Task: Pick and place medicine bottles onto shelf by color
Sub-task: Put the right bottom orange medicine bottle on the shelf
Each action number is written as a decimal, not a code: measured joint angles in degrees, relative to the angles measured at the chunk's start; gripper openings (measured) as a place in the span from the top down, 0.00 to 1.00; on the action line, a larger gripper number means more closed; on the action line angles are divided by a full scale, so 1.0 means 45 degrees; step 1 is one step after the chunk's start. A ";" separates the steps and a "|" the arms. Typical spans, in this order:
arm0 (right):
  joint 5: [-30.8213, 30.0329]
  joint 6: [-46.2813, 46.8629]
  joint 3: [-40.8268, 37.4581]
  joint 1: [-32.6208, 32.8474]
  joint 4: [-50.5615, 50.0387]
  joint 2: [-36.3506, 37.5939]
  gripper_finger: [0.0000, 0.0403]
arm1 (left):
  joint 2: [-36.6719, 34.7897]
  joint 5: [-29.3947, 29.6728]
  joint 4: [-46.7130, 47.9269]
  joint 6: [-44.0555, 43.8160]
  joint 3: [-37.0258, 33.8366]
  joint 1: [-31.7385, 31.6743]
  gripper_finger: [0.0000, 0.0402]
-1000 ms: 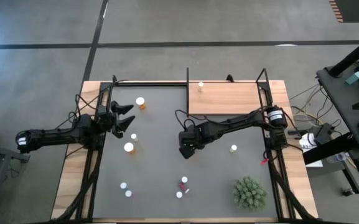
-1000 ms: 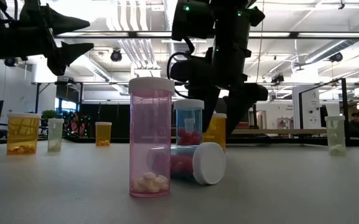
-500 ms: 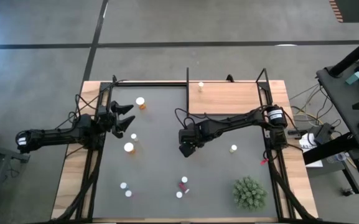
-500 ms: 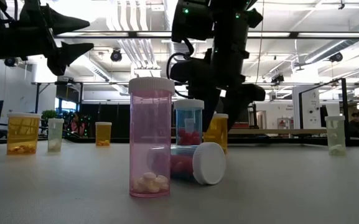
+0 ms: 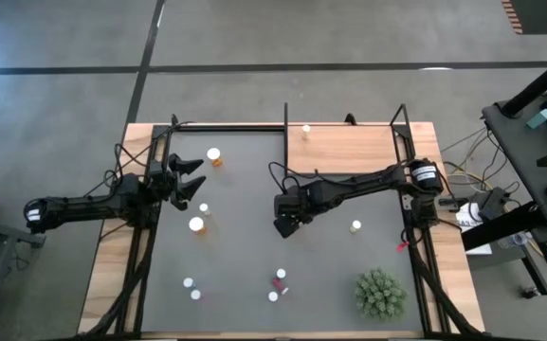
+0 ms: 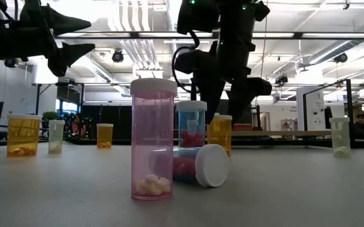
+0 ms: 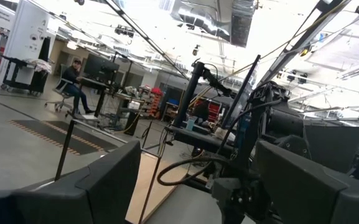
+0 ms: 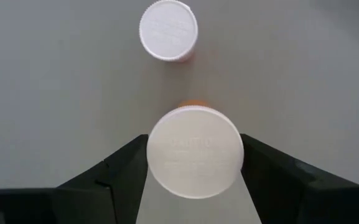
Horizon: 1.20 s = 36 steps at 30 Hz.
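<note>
My right gripper (image 5: 285, 225) hangs over the middle of the dark mat, pointing steeply down, shut on an orange medicine bottle (image 6: 219, 134) with a white cap (image 8: 195, 152). A second white-capped bottle (image 8: 168, 30) stands just beyond it. Other medicine bottles stand on their bases on the mat, among them an orange one (image 5: 214, 154) and two (image 5: 196, 224) near my left gripper. The shelf (image 5: 358, 152) lies at the far right and carries one bottle (image 5: 305, 131). My left gripper (image 5: 190, 176) waits open and raised at the table's left. My right gripper pinches the orange bottle at its white cap (image 8: 195, 152) between its two fingers (image 8: 126, 171), one on each side of the cap's rim. The fingers come from above, slanting down. The bottle stays upright; whether its base rests on the mat I cannot tell.
A green spiky plant (image 5: 380, 294) stands at the near right of the mat. Close to the low camera are a tall pink bottle (image 6: 152, 140), a bottle lying on its side (image 6: 194, 165) and a blue one (image 6: 192, 123). Black frame posts (image 5: 401, 118) edge the shelf.
My right gripper's fingers have drawn in on the orange bottle's cap and taken hold of it. The gripper itself has barely shifted.
</note>
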<state>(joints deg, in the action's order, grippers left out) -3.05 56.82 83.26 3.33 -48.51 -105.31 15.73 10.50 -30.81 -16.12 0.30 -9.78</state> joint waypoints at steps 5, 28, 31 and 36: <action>0.0001 0.0040 0.0000 0.0000 0.0006 -0.0081 0.43 | 0.0000 0.0000 0.0000 0.0000 0.0000 0.0000 0.25; 0.0001 -0.0038 0.0000 -0.0029 0.0203 -0.0098 0.46 | 0.0000 0.0000 -0.0001 0.0000 0.0000 0.0000 0.25; 0.0001 0.0044 0.0000 -0.0054 0.0203 -0.0098 0.46 | 0.0000 0.0000 0.0000 0.0000 0.0000 0.0000 0.25; 0.0001 0.0044 0.0000 -0.0083 0.0194 -0.0067 0.46 | 0.0000 0.0000 0.0000 0.0000 0.0000 0.0000 0.25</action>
<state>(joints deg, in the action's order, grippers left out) -3.05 57.01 83.26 2.96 -47.64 -105.61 15.73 10.50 -30.81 -16.12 0.30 -9.78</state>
